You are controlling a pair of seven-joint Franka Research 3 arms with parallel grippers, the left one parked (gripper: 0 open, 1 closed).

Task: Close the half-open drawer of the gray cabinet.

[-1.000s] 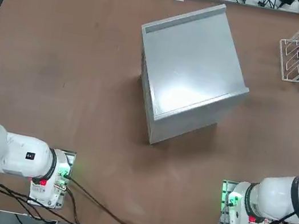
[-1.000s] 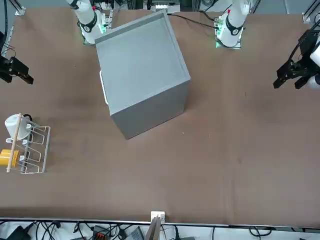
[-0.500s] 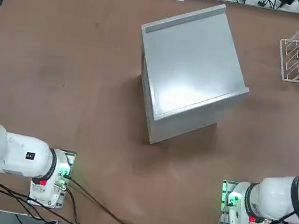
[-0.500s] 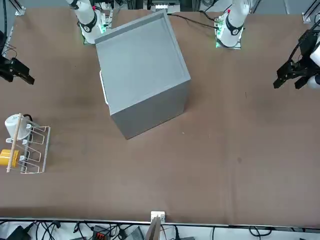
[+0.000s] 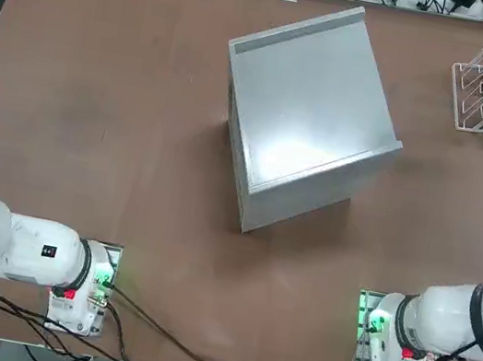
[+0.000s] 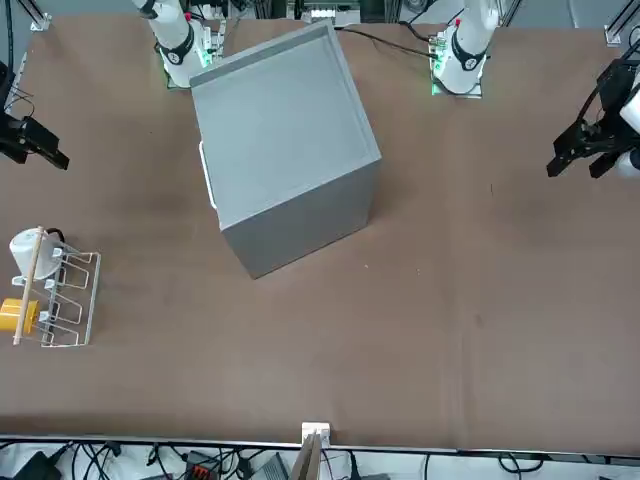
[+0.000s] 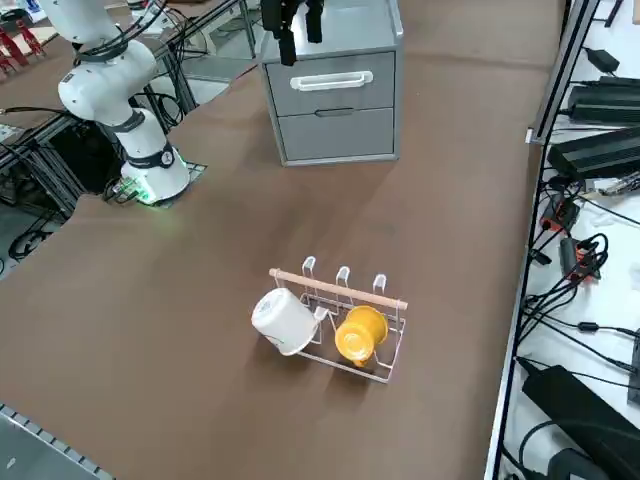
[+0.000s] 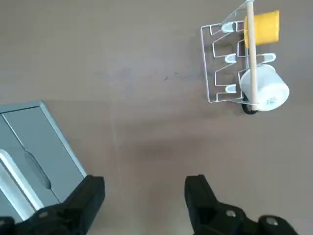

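Observation:
The gray cabinet (image 5: pixel 306 108) stands turned at an angle in the middle of the table, also visible from across the table as the gray cabinet (image 6: pixel 280 130). Its front faces the robot's right. The right side view shows the upper drawer (image 7: pixel 300 98) with a white bar handle (image 7: pixel 330 80). It is shut. My right gripper (image 8: pixel 146 200) is open with nothing between its fingers. It hangs high over the table to the right of the cabinet front, seen as the gripper (image 6: pixel 35 145) and the gripper (image 7: pixel 300 25).
A white wire rack (image 5: pixel 482 87) holding a white mug (image 7: pixel 283 320) and a yellow mug (image 7: pixel 360 333) stands near the table's far right corner. Bare brown table lies between the rack and the cabinet front. Cables run along the table's edges.

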